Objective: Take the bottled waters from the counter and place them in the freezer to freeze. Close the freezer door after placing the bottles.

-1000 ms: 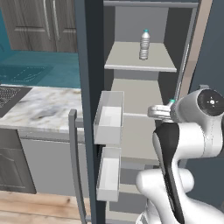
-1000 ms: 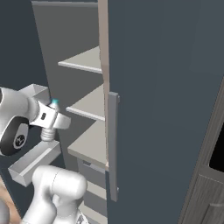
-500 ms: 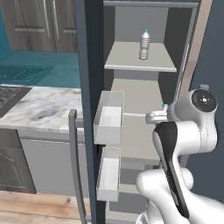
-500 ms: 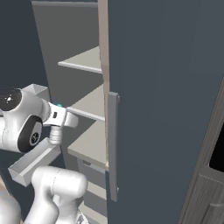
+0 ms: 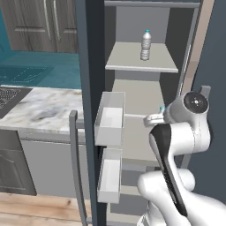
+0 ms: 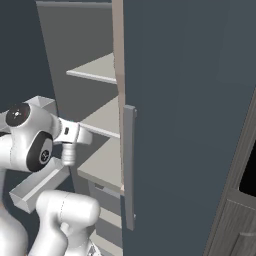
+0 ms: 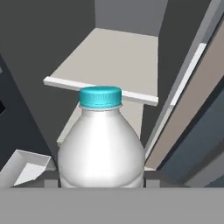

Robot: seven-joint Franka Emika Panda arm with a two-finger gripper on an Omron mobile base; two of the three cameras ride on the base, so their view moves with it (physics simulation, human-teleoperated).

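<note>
Swinging leftward since the earlier frame, the arm now faces the open freezer (image 5: 145, 95); the pincer (image 7: 101, 183) grips the second water bottle (image 7: 101, 148) below its cap; carry it level over a middle shelf (image 7: 109, 65), set it upright, clear of the first bottle (image 5: 145, 45) above.

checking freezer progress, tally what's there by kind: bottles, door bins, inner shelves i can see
bottled waters: 2, one on the top shelf, one in the gripper
door bins: 2
inner shelves: 3
total: 7
</note>
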